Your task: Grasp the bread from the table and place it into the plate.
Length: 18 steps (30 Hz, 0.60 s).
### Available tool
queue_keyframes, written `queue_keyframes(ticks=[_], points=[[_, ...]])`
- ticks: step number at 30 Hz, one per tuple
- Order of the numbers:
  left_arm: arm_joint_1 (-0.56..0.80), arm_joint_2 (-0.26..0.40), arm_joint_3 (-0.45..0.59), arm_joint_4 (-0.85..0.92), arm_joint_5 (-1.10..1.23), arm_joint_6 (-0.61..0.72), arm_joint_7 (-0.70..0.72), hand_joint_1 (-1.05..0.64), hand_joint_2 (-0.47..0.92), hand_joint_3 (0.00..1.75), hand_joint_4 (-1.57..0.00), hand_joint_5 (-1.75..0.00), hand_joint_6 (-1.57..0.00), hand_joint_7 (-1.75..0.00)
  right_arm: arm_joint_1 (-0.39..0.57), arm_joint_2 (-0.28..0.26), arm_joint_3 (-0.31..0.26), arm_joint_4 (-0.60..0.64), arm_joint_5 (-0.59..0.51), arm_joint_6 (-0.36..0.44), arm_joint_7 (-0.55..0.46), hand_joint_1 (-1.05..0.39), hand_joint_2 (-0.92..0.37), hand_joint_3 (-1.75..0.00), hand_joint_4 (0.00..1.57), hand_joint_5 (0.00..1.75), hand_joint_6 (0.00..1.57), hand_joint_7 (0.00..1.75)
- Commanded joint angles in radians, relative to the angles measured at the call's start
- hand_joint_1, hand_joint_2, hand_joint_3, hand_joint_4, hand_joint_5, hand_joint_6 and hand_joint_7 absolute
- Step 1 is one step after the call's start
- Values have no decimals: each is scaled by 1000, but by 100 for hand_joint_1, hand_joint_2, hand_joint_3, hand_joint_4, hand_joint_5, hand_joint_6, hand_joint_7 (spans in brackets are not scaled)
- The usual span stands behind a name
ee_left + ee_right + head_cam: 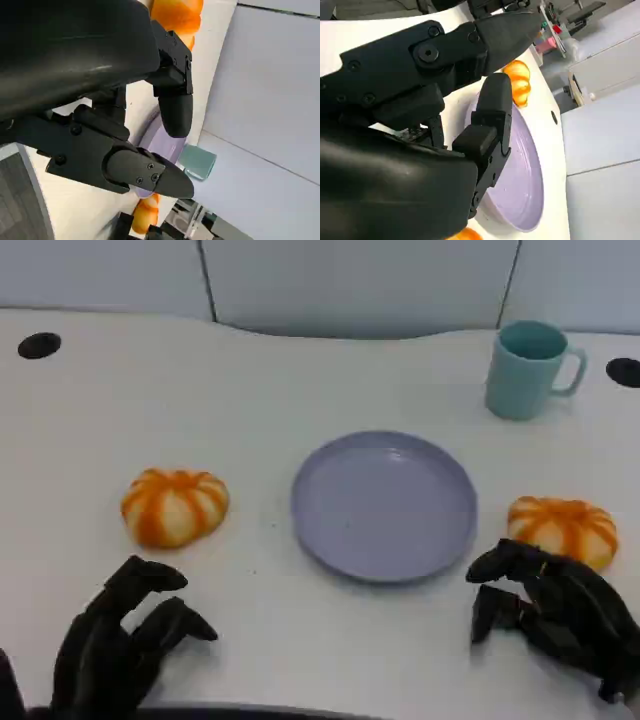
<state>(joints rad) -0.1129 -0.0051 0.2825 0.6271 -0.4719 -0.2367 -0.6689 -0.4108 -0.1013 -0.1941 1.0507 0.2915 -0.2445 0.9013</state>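
The left robot hand sits low at the near left, its fingers apart and curled forward, holding nothing; the right robot hand sits at the near right, fingers likewise spread and bent downward, also holding nothing

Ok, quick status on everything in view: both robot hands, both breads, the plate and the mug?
left robot hand: open, holding nothing, short of the left bread.
right robot hand: open, holding nothing, right beside the right bread.
left bread: on the table, untouched.
right bread: on the table, not lifted.
plate: flat, nothing on it.
mug: upright, behind the plate.
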Motion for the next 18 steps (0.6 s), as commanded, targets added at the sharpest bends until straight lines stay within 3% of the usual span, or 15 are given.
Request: queue_keyframes(ticks=[1, 18], points=[[-4, 15, 4, -6, 3, -1, 3, -68, 91, 0, -48, -175, -33, -154, 32, -1, 4, 24, -12, 27, -11, -56, -92, -8, 55, 163, 75, 97], [-11, 19, 7, 5, 1, -9, -8, -68, 91, 0, -48, -175, -33, -155, 34, 0, 6, 19, -13, 20, -13, -56, -92, -9, 56, 161, 76, 95]])
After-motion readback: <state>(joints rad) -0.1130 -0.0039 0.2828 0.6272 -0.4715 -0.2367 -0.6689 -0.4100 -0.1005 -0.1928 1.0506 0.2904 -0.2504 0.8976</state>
